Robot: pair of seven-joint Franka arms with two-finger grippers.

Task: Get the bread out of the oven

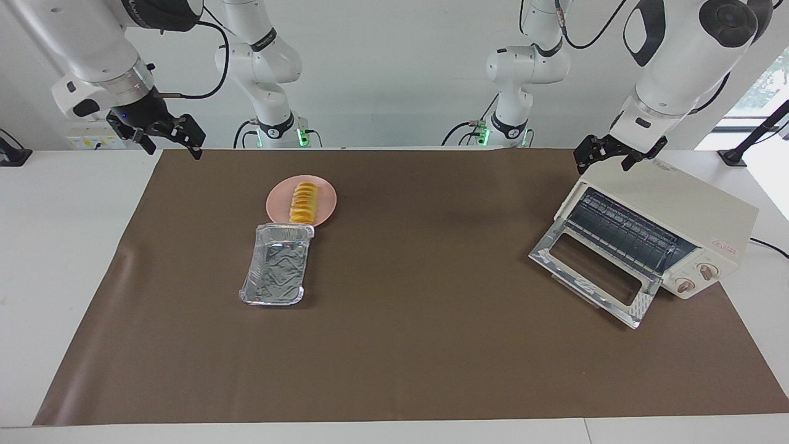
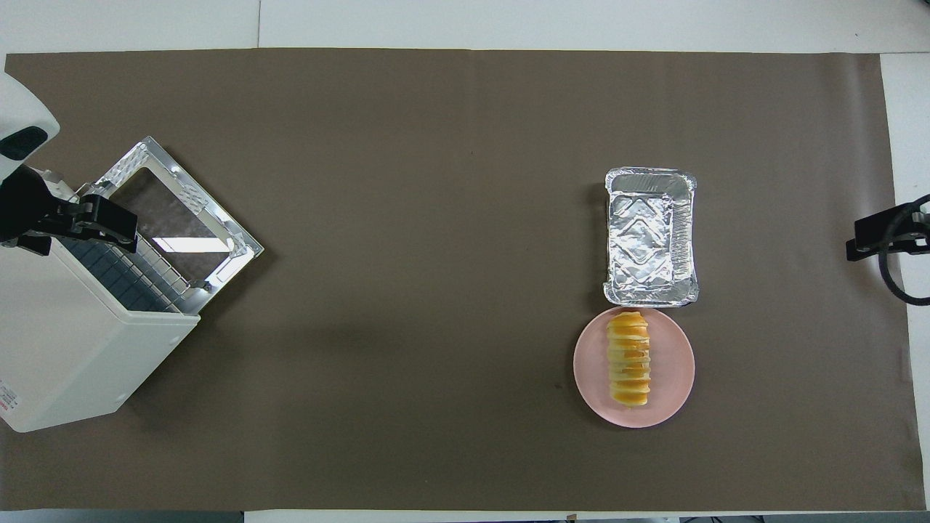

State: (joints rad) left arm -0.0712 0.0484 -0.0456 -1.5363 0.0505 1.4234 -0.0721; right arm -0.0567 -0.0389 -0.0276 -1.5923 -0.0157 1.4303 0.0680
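Note:
The bread (image 1: 304,202) (image 2: 629,358), a ridged golden-yellow loaf, lies on a pink plate (image 1: 325,196) (image 2: 672,370) toward the right arm's end of the table. The cream oven (image 1: 684,213) (image 2: 65,349) stands at the left arm's end, its glass door (image 1: 592,271) (image 2: 178,211) folded down open and only the bare wire rack (image 1: 622,233) showing inside. My left gripper (image 1: 603,161) (image 2: 109,221) hangs open over the oven's top, holding nothing. My right gripper (image 1: 174,148) (image 2: 883,236) is open and empty over the mat's edge at its own end.
An empty silver foil tray (image 1: 275,265) (image 2: 650,236) lies against the plate, farther from the robots. A brown mat (image 1: 419,345) (image 2: 407,407) covers most of the white table. A cable (image 1: 770,246) runs from the oven.

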